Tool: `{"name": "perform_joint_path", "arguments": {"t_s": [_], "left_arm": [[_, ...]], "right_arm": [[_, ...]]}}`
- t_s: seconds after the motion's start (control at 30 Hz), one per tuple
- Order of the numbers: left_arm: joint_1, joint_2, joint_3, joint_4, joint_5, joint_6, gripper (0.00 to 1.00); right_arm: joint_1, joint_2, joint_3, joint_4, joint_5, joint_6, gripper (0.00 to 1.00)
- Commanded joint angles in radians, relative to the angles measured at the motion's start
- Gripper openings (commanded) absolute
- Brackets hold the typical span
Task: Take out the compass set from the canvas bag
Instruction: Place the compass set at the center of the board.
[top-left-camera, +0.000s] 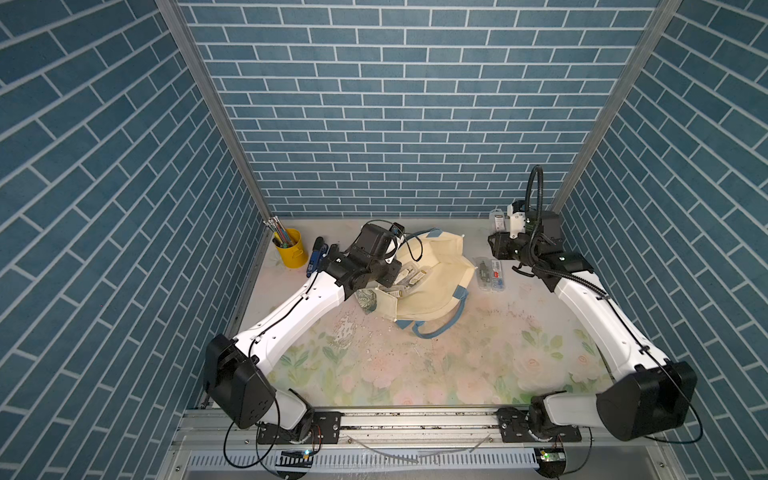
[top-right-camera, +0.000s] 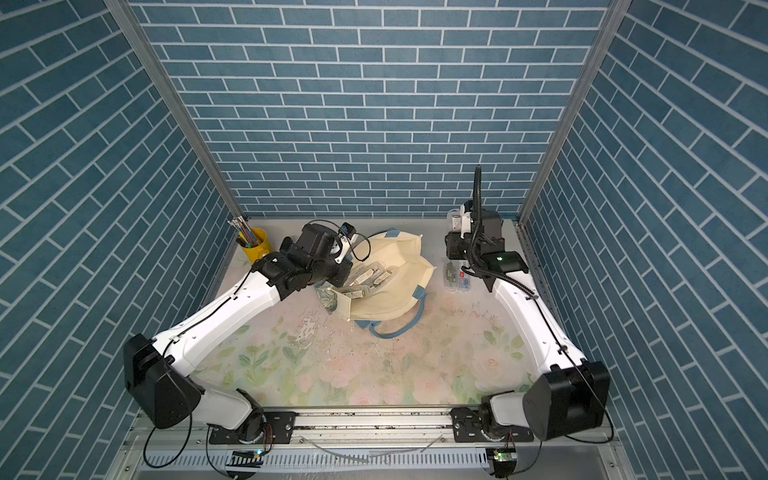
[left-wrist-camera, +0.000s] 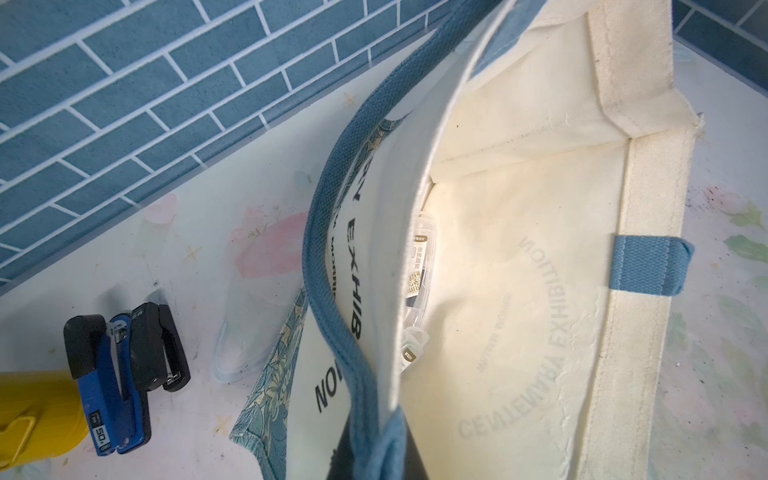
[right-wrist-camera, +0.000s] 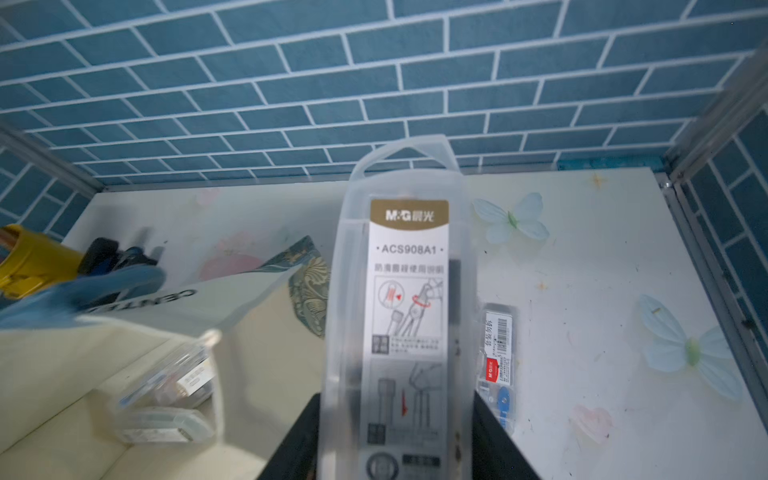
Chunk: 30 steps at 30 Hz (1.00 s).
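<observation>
The right tool (right-wrist-camera: 397, 440) is closed part-way around the lower end of the compass set (right-wrist-camera: 409, 291), a long clear plastic case with a gold-topped label. It holds the case upright and off the table (top-left-camera: 415, 365), near the far right corner. So the set is out of the canvas bag (top-left-camera: 432, 282) and held in the air to the right of it.

The left tool (left-wrist-camera: 376, 453) is pinched nearly shut on the bag's rim where a blue strap (left-wrist-camera: 328, 249) is sewn on, holding the mouth open. Other clear cases (top-left-camera: 409, 276) lie inside the bag.

The grip on the held set looks risky. It is on one end only, and the plastic looks slick, so a quick swing could tip the case or let it slide out. Another case (top-left-camera: 492, 276) lies on the table just below the right arm, and lowering there could land one case on the other.

There is little room in that corner, with the brick-patterned back wall and a metal corner post close by. The front of the table is wide and bare. A yellow cup (top-left-camera: 287, 249) and a blue stapler (left-wrist-camera: 120, 374) stand at the far left, well apart from the right arm.
</observation>
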Motion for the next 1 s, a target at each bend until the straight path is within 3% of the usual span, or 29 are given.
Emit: {"name": "perform_joint_path", "arguments": {"t_s": [0.0,0.43,0.97], "left_arm": [[-0.007,-0.038,0.024,0.028,-0.005,0.018,0.0],[0.011,-0.07,0.003,0.024,-0.056,0.039,0.0],[0.025,-0.069,-0.002,0.033,-0.037,0.037,0.0]], "right_arm": [[-0.038,0.094,-0.061,0.061,-0.03,0.07,0.11],[-0.025,0.406,-0.047,0.159,-0.125,0.16,0.14],[0.017,0.519,-0.003,0.082,-0.059,0.184,0.22]]}}
